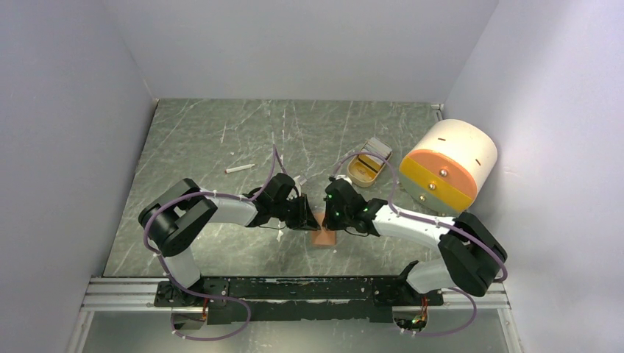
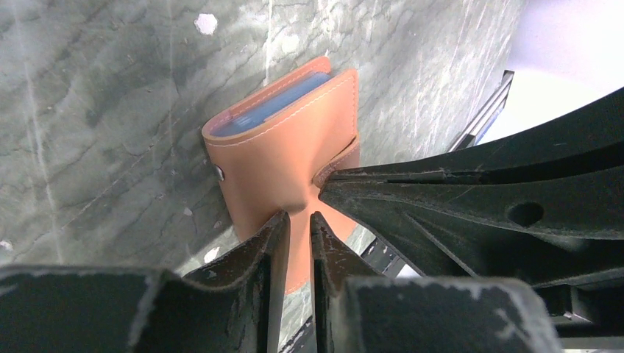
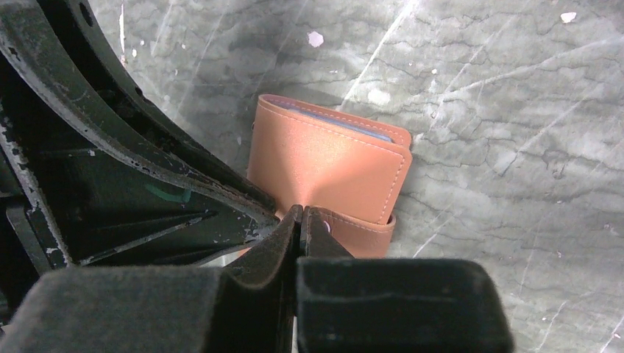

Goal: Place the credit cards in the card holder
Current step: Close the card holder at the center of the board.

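The reddish-brown card holder (image 1: 324,237) lies folded on the table between both grippers. In the left wrist view the card holder (image 2: 279,147) shows a light blue credit card (image 2: 276,103) edge inside its fold, and a snap button on its side. My left gripper (image 2: 299,218) has its jaws almost together, and its tips press on the cover. My right gripper (image 3: 300,211) is shut, with its tips against the holder's strap (image 3: 364,228) beside the cover (image 3: 331,158). The other cards are hidden.
A tan oblong tray (image 1: 366,169) stands behind the grippers, with a silvery flat piece at its far end. A big cream-and-orange cylinder (image 1: 447,165) lies at the right. A small white stick (image 1: 240,168) lies at the back left. A metal rail (image 1: 294,290) runs along the near edge.
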{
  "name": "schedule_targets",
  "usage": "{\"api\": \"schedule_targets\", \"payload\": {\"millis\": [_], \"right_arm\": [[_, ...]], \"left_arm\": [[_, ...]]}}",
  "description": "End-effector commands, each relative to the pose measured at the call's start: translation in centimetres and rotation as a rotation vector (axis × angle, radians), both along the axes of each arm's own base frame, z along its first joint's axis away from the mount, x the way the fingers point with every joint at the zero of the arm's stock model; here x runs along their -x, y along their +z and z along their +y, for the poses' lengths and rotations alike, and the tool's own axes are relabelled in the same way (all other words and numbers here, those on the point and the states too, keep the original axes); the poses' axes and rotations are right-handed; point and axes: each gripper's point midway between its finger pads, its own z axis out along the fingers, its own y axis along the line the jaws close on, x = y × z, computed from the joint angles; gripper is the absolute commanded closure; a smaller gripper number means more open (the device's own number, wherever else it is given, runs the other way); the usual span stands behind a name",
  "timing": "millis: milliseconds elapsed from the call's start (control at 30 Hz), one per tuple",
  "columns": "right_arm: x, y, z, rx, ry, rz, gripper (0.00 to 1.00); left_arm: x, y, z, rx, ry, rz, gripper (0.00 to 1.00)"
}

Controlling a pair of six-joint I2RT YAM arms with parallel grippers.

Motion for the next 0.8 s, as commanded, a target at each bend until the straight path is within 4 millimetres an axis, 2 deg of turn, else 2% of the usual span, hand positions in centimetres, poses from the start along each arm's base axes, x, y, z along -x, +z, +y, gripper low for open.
{"api": "schedule_targets", "payload": {"millis": [0,267,667,767], "right_arm": [[2.5,-1.3,-0.8,0.028,0.017,0.076,1.00],[2.7,-2.1,-1.4,0.029,-0.008,0.071,1.00],[3.2,-4.3,-3.7,0.014,-0.125,0.039,1.00],[2.9,-4.0,-2.9,-0.018,-0.090,0.020,1.00]], "left_arm": [[1.1,-1.2,0.7,-0.042,-0.012,0.024,0.77],[1.2,-1.3,0.8,-0.046,-0.008,0.025,0.77],[1.2,-1.6,1.1,-0.061,-0.002,0.032,0.77],[1.2,-1.7,1.2,-0.069,0.000,0.031,0.77]]}}
